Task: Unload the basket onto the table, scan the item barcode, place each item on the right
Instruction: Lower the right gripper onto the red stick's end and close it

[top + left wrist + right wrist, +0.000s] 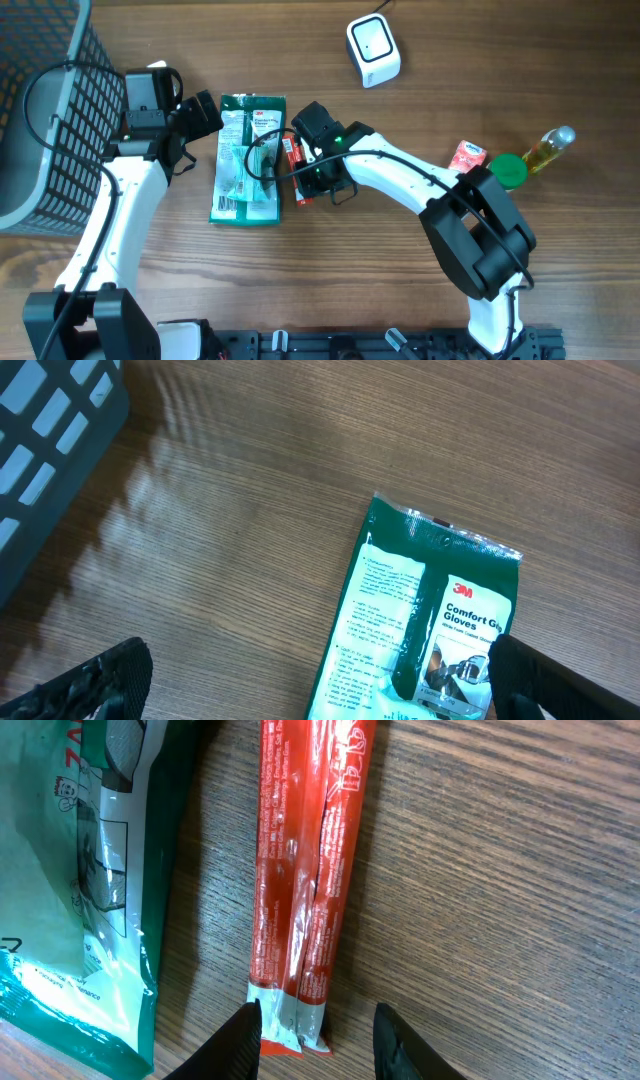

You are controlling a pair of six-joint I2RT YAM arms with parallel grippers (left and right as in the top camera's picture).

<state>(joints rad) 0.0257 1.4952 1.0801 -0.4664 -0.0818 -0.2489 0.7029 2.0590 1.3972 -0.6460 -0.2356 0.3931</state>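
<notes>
Straddling red sachet (310,870) end: right pincer (315,1045) part-open | left pincer (320,695) wide, empty, beside glove pack (420,620)

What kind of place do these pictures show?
Probably a mock shop checkout on a wooden table: a white barcode scanner, a grey basket and packaged goods such as a glove pack.

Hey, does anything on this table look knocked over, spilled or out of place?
No, the bottle of yellow liquid at the right of the overhead view stands upright, and nothing looks spilled. The 3M gloves pack and the red packet lie flat, side by side.
</notes>
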